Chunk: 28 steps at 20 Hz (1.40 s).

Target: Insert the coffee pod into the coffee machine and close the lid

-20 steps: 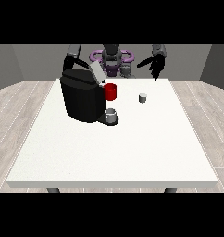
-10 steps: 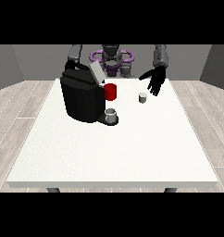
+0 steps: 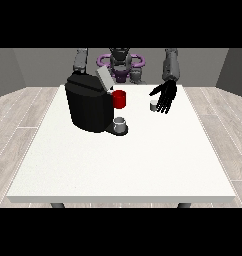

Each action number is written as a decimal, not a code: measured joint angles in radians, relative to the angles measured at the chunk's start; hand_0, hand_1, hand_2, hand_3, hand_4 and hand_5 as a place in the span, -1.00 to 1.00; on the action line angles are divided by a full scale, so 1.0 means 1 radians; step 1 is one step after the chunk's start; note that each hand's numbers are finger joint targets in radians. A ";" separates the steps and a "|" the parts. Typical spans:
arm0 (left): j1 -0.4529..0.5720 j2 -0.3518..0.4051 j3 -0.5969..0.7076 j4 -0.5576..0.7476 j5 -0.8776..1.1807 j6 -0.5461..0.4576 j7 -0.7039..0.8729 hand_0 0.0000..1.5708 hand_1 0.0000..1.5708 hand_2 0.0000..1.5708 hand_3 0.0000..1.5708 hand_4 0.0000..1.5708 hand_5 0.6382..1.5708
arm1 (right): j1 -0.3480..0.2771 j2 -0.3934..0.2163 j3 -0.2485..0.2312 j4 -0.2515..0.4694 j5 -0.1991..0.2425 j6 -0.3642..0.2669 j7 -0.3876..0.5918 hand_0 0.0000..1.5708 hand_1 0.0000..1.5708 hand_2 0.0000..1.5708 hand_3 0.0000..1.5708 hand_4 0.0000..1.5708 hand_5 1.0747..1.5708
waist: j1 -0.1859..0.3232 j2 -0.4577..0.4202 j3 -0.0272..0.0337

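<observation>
Toward the far edge of the desk (image 3: pixel 123 165), a little to the view's left of its middle, you have the black coffee machine (image 3: pixel 89 104) with its grey lid (image 3: pixel 104 78) tilted up and open. A red part (image 3: pixel 119 99) sits on the machine's side facing the view's right, and a small grey cup (image 3: pixel 120 123) stands on the machine's drip base, toward the near edge.

The coffee pod (image 3: pixel 153 105), small and pale, stands on the desk to the view's right of the machine, apart from it and near the far edge. The robot hand at the view's right (image 3: pixel 165 96) hangs just beside the pod, fingers spread and pointing downward, wide and holding nothing; from this angle you cannot quite tell whether its fingertips touch the pod or only hover next to it.

The other arm comes down behind the machine at the view's left, and its robot hand is hidden there, so you cannot tell how it stands.

The near half of the desk, both near corners, and the strip along the right edge beyond the pod are open white surface.
</observation>
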 measured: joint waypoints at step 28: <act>-0.144 -0.027 -0.102 0.314 -0.375 0.089 -0.093 0.63 0.63 0.67 0.58 -0.37 1.00 | -0.001 -0.002 -0.008 0.144 0.044 -0.027 0.008 -1.00 -1.00 -1.00 -1.00 -1.00 1.00 | -0.007 -0.072 0.0007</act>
